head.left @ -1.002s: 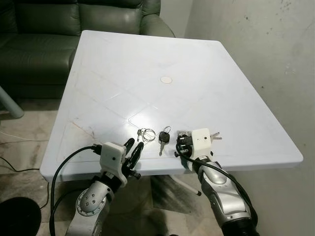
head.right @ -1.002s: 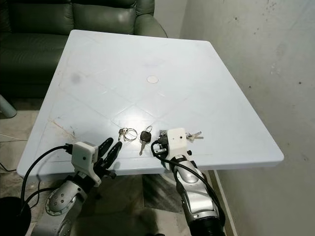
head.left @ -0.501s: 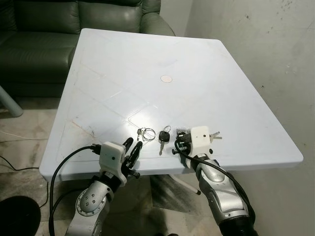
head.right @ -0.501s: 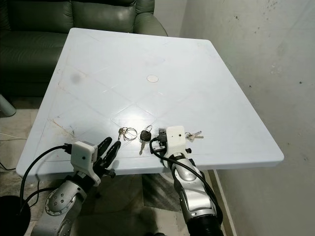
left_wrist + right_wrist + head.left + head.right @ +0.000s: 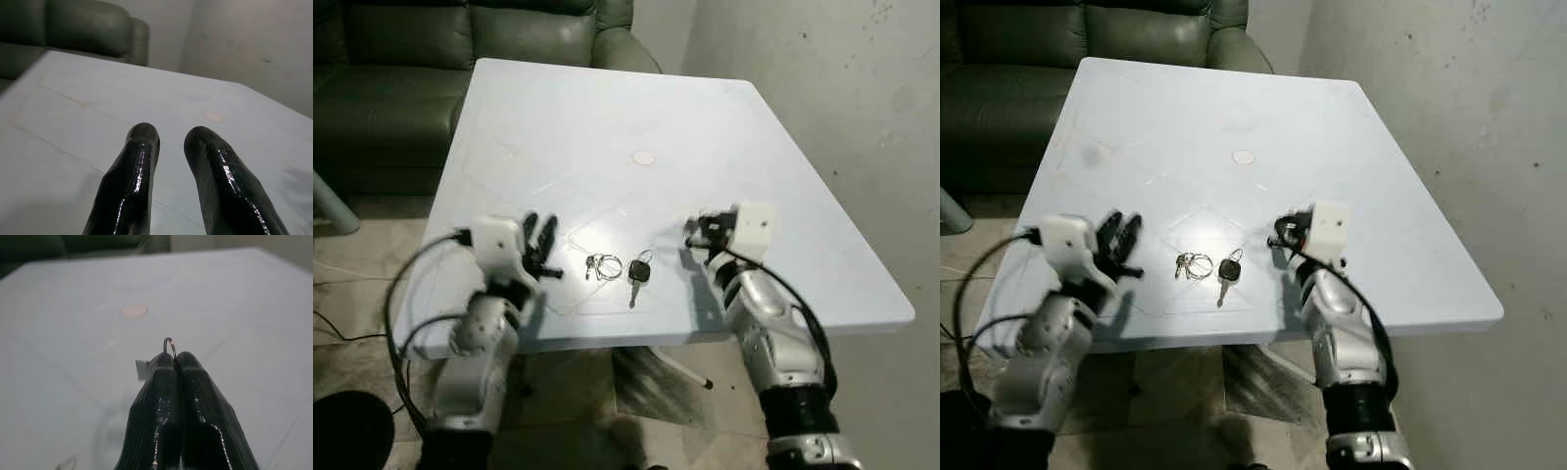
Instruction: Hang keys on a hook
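One small key ring [image 5: 169, 345] between the pressed-together right pincer [image 5: 174, 363] fingers.

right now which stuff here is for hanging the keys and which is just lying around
For the job:
- key ring pinched in the right gripper
- keys on a ring, black key and another set of keys on the table

Lying about:
- sofa
- left gripper, empty

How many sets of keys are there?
4: a ringed bunch, a black-headed key and another set behind the right arm lying on the table, and one ring pinched in the right gripper.
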### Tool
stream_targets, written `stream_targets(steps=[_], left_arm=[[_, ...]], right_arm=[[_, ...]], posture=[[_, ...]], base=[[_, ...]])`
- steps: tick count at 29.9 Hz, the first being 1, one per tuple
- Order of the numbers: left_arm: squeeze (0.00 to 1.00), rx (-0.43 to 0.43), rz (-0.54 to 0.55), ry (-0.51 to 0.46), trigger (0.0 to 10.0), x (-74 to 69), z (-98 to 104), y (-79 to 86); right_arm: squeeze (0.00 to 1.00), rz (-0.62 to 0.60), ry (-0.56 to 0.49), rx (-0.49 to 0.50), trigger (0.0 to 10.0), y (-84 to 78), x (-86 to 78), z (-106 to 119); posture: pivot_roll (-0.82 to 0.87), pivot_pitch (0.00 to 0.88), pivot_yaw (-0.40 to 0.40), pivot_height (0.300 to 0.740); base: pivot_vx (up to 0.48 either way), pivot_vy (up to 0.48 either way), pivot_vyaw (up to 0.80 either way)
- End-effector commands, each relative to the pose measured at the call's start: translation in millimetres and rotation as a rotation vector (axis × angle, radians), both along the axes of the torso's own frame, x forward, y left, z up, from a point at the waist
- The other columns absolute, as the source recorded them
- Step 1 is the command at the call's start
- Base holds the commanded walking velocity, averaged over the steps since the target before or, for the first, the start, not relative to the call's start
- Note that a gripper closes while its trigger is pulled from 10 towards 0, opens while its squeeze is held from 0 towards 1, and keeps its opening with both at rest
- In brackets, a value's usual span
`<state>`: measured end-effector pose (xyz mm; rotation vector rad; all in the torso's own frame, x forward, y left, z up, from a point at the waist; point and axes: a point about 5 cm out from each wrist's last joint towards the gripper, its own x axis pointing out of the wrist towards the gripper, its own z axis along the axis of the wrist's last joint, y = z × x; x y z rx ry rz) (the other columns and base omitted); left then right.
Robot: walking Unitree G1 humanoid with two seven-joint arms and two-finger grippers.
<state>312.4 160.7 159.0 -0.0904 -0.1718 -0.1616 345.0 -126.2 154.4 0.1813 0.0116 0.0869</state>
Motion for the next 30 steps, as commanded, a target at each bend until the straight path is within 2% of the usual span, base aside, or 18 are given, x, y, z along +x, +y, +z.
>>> stream_targets(steps=[1,2,3,5,6,7,9,13,17,19,24,30], left_arm=[[0.0,-0.005,0.047,0.01,10.0,5.4,5.0,9.4],[0.0,-0.002,0.052,0.002,10.0,5.3,6.7,11.6],[0.0,-0.019,0.08,0.004,10.0,2.5,6.4,18.5],[0.0,-0.044,0.096,0.019,10.0,1.7,4.8,22.3],[0.0,-0.075,0.101,0.016,10.0,-1.0,2.7,24.7],[0.0,-0.075,0.101,0.016,10.0,-1.0,2.7,24.7],[0.0,-0.082,0.097,0.02,10.0,-8.8,-1.8,24.3],[0.0,-0.082,0.074,0.012,10.0,-12.6,0.0,19.7],[0.0,-0.084,0.074,0.025,10.0,-12.9,-1.6,19.6],[0.0,-0.08,0.082,0.025,10.0,-11.0,-2.6,22.1],[0.0,-0.078,0.092,0.006,10.0,-4.7,5.8,26.8],[0.0,-0.064,0.113,0.007,10.0,1.0,8.4,33.6]], right_arm=[[0.0,-0.047,-0.08,-0.042,0.0,-8.8,2.4,18.3],[0.0,-0.052,-0.088,-0.066,0.0,-9.3,2.5,19.6],[0.0,-0.067,-0.157,-0.14,4.1,-10.5,-0.8,25.1],[0.0,-0.07,-0.197,-0.181,4.1,-10.5,-3.4,28.0],[0.0,-0.019,-0.216,-0.167,10.0,-7.8,-7.6,25.8],[0.0,-0.019,-0.216,-0.167,10.0,-7.8,-7.6,25.8],[0.0,0.101,-0.263,-0.081,10.0,-4.2,-22.1,18.0],[0.0,0.159,-0.296,-0.084,10.0,-3.9,-30.6,15.1],[0.0,0.099,-0.227,-0.17,10.0,-9.9,-27.4,4.8],[0.0,0.087,-0.22,-0.136,10.0,-15.4,-26.5,3.2],[0.0,0.086,-0.242,-0.173,10.0,-22.9,-23.2,8.9],[0.0,0.073,-0.251,-0.178,10.0,-26.3,-18.3,14.7]], posture=[[0.03,0.02,-0.105,0.74],[0.02,0.014,-0.099,0.74],[0.02,0.012,-0.099,0.74],[0.02,0.009,-0.099,0.74],[0.02,0.009,-0.099,0.74],[0.02,0.009,-0.099,0.74],[0.02,0.0,-0.102,0.74],[0.02,0.0,-0.102,0.74],[0.02,0.0,-0.101,0.74],[0.02,0.0,-0.097,0.74],[0.01,0.0,-0.094,0.74],[0.01,0.0,-0.09,0.74]], base=[[0.0,0.0,0.0],[0.0,0.0,0.0],[0.0,0.0,0.0],[0.0,0.0,0.0],[0.0,0.0,0.0],[0.0,0.0,0.0],[0.0,0.0,0.0],[0.0,0.0,0.0],[0.0,0.0,0.0],[0.0,0.0,0.0],[0.0,0.0,0.0],[0.0,0.0,-0.69]])
